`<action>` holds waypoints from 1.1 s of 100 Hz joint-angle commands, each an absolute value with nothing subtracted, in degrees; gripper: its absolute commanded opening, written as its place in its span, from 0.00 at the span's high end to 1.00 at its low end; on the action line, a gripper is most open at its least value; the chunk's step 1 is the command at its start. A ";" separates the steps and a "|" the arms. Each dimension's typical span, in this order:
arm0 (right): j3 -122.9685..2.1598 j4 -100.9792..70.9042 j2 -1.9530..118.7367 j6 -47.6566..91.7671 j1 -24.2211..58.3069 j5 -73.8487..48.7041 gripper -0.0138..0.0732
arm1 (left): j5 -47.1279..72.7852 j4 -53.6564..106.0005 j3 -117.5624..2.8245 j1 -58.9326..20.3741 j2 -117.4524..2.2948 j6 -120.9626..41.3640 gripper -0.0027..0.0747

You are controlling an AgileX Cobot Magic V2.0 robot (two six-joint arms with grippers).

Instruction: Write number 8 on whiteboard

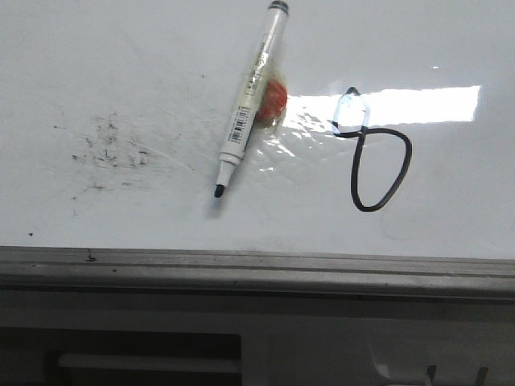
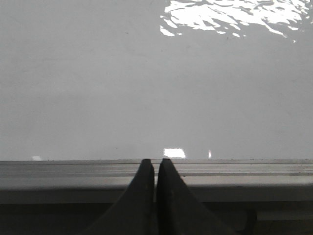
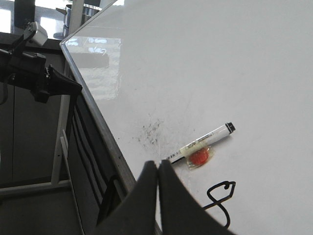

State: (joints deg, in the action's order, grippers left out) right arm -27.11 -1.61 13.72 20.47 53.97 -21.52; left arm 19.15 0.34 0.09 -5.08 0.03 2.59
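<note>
The whiteboard [image 1: 121, 48] filled most of every view, glossy white, with a bright bar of glare [image 1: 418, 104] across it and a grey ledge [image 1: 257, 269] along its near edge. In the left wrist view the left gripper [image 2: 156, 169] sat over that ledge [image 2: 244, 169] with its two dark fingers pressed together and nothing between them; ahead of it lay bare board [image 2: 146, 88]. In the right wrist view the right gripper [image 3: 158, 169] was likewise closed and empty, fingers meeting at the tips, poised just off the board's edge [image 3: 105, 132]. The left gripper [image 3: 54, 83] also showed there as a dark shape well off to the side, beyond the board's corner.

The marker [image 1: 250, 100] lay uncapped on the board, free of both grippers, its black tip pointing toward the ledge; from the right gripper it [image 3: 200, 143] lay just ahead. A patch of ink specks [image 1: 109, 153] was scattered beside the marker, on the left arm's side. The 8 [image 1: 374, 157] was drawn on the marker's other side, thin and black, with a small upper loop caught in the glare and a longer lower loop; in the right wrist view it [image 3: 220, 196] sat close beside the right gripper's fingers. A small orange-red blob [image 1: 275, 100] in clear wrap lay touching the marker's barrel, between marker and 8.
</note>
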 commanded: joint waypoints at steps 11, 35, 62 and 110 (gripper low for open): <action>-28.42 -1.22 14.23 20.48 53.74 -16.83 0.91 | 16.36 0.98 1.90 -4.97 1.75 3.04 0.99; -28.42 -1.22 14.23 20.48 53.74 -16.83 0.91 | 16.36 0.98 1.90 -4.97 1.75 3.04 0.99; -28.42 -1.22 14.23 20.48 53.74 -16.83 0.91 | 16.36 0.98 1.90 -4.97 1.75 3.04 0.99; -16.65 -0.33 14.23 20.48 42.83 -2.13 0.91 | 16.36 0.98 1.90 -4.97 1.75 3.04 0.99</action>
State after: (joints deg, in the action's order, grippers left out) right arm -18.02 -1.01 13.72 20.47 48.15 -13.84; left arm 19.15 0.34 0.09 -5.08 0.03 2.63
